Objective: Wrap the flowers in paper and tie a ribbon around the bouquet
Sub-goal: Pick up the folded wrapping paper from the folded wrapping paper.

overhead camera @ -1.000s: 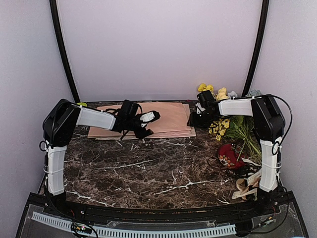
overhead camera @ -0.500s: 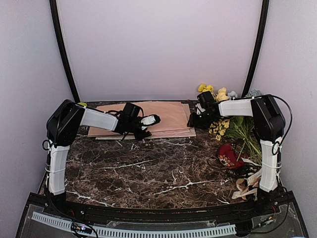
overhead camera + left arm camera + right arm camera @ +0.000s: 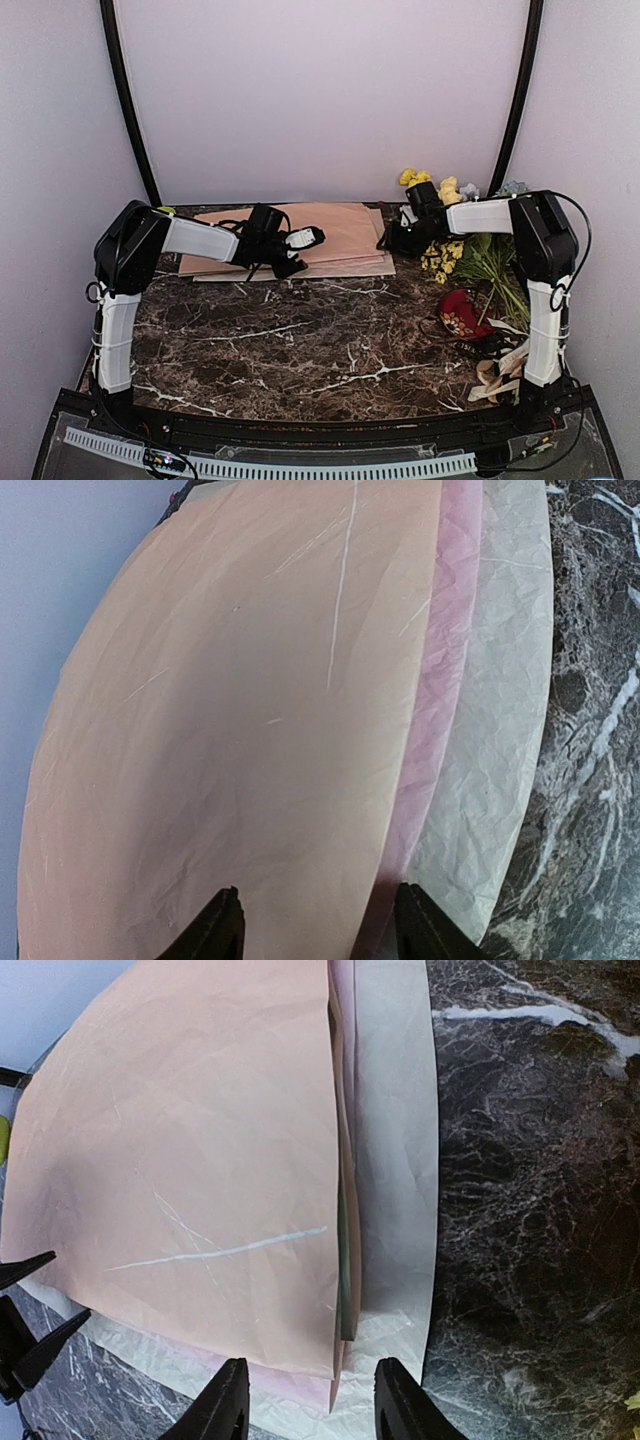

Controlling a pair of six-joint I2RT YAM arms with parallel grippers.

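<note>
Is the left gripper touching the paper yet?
Cannot tell. The left wrist view shows the left gripper over the paper, but neither contact nor gap plainly.

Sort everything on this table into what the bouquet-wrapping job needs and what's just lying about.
For the job:
- peach paper, top sheet of the stack
- yellow flowers with green stalks

Lying about:
- pale pink sheet, off-white sheet and green sheet, all under the top one
- red patterned item
- cream ribbons

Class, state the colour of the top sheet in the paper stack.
Peach-pink. The top sheet shows best in the left wrist view.
</note>
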